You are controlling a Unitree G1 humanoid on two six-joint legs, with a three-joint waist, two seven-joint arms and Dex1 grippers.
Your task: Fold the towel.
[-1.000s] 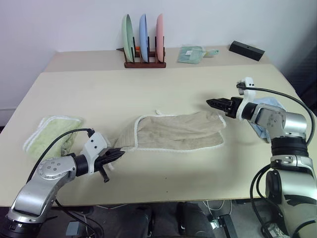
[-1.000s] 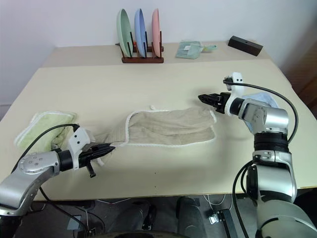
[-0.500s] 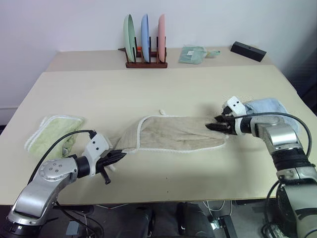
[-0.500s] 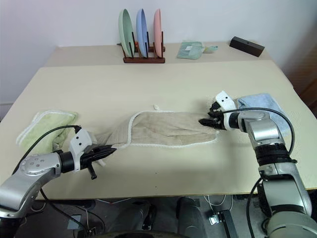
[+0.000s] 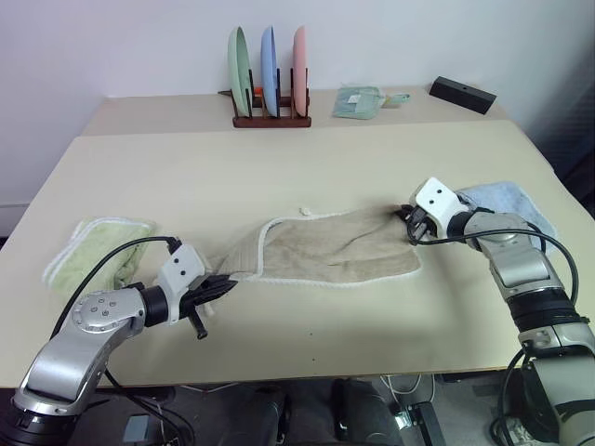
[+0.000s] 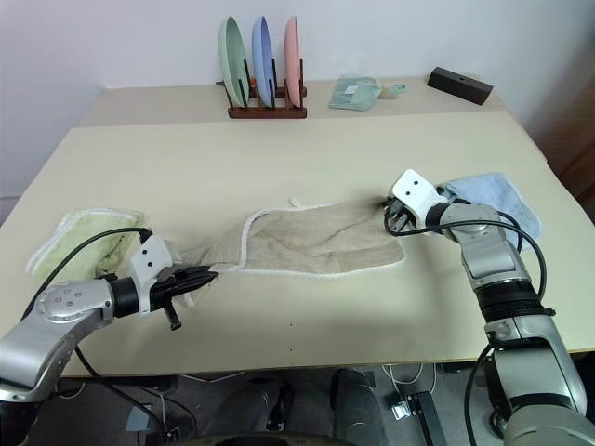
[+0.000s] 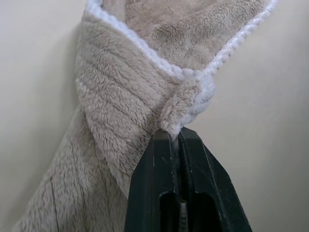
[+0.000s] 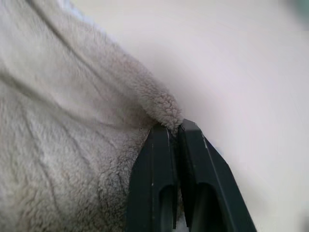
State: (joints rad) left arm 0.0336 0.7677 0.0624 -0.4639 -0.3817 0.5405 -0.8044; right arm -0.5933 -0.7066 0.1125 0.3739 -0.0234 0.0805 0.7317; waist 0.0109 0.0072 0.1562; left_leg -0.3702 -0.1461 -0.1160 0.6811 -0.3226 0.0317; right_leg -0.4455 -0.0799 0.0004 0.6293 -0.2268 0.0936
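— While our left pincer (image 7: pixel 175 137) sits pressed together on a bunched corner of the towel (image 5: pixel 335 248), where does the rest of the cloth lie?

— We see it spread flat across the middle of the counter (image 5: pixel 279 167), its white corded edge curling round the end nearest that pincer, and a small white loop poking out on the side toward the plate rack (image 5: pixel 271 85).

— And our right pincer (image 8: pixel 174 129)?

— Its fingers are squeezed together on a fold of the towel at the opposite end, the fabric rising into a small ridge between the tips.

— What else do we have around the towel?

— A light green towel (image 5: pixel 96 249) lies beyond the left pincer's end, apart from our towel. A light blue towel (image 5: pixel 502 200) lies just past the right pincer's end, partly behind that arm.
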